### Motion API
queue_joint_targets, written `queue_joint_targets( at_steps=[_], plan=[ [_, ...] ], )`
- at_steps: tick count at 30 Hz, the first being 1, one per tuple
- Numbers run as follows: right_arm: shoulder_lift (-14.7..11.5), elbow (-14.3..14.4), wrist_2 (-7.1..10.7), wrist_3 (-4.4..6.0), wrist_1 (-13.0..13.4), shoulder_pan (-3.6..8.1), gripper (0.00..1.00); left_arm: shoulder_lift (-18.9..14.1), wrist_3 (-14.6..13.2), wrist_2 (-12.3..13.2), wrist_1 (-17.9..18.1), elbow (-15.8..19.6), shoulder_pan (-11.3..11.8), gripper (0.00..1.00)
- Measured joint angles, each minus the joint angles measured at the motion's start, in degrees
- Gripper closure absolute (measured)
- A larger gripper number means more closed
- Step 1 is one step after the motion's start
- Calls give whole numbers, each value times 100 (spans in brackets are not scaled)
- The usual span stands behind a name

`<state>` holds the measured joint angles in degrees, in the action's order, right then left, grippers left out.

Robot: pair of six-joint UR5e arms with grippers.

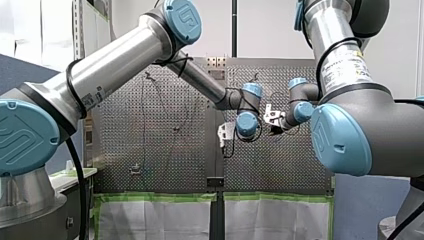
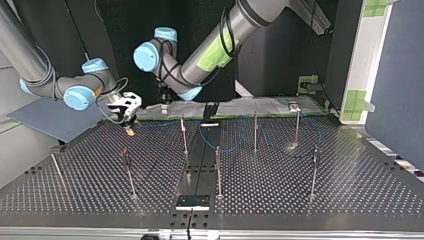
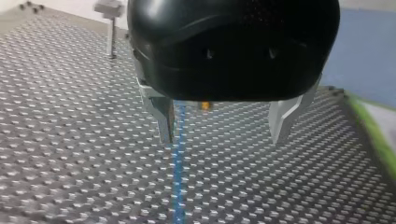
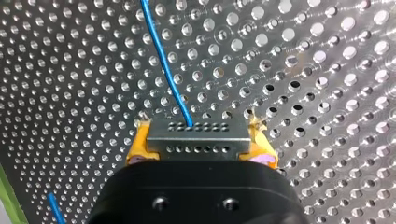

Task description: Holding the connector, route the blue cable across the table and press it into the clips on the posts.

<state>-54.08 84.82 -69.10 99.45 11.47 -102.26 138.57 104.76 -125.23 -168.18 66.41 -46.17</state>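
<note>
In the right wrist view my right gripper (image 4: 198, 140) has its yellow pads (image 4: 140, 144) shut on a grey connector (image 4: 198, 137). The blue cable (image 4: 163, 65) leaves the connector and runs ahead over the perforated table. In the top view this gripper (image 2: 130, 129) hangs low over the far left of the table, with the blue cable (image 2: 225, 148) trailing right between thin posts (image 2: 184, 135). My left gripper (image 3: 224, 135) is open just above the table. Its metal fingers (image 3: 161, 116) straddle nothing, and the blue cable (image 3: 177, 177) lies by one of them.
Several thin posts with clips stand across the table (image 2: 310, 200), such as two (image 2: 218, 172) (image 2: 314, 170) near the front. A small black plate (image 2: 193, 202) sits at the near edge. Green-taped white sheets (image 1: 160, 217) hang past the table in the front view.
</note>
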Motion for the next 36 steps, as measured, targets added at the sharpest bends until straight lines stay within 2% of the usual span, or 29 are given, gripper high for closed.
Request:
queue_joint_targets(
  at_steps=[5,9,13,20,30,36],
  plan=[
    [-2,-2,40,4,0,21,100,34,-11,-111,30,-291,-11,0],
    [-3,-3,44,12,4,38,100,204,-10,-154,-17,-544,-13,0],
    [-3,-3,45,15,5,50,100,365,-11,-237,-10,-780,24,0],
    [-3,-3,45,23,13,58,100,449,-17,-301,46,-1102,96,0],
    [-7,-4,45,25,14,77,100,992,24,-300,-289,-1667,133,0],
    [-6,-4,81,24,15,79,100,1066,29,-436,-272,-1816,216,0]
  ],
)
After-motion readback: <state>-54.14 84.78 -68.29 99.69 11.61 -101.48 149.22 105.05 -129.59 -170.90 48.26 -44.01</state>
